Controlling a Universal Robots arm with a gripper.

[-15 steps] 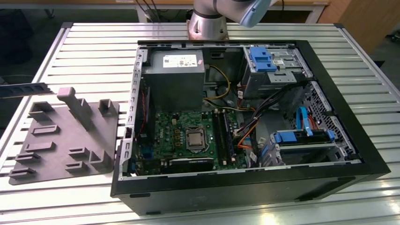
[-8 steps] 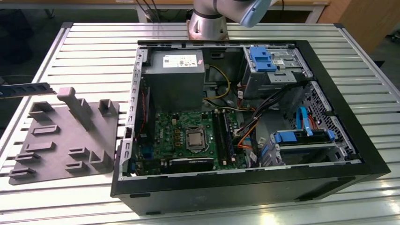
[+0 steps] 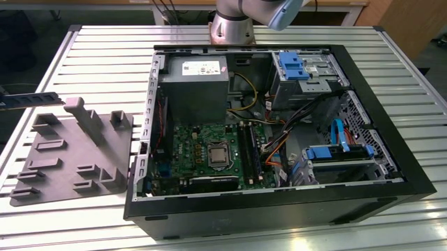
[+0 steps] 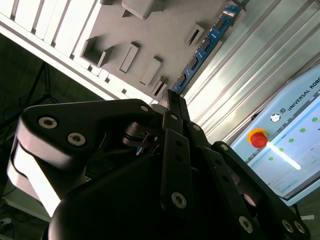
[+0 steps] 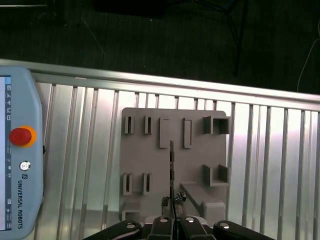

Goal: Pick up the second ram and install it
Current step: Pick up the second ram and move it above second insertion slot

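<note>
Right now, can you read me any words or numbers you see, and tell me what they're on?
Control pad: a maker's name stands on its pale blue case; it is brand print, so not read out.
Power supply label: too small to read.
Second ram, held in the hand: no readable print.
</note>
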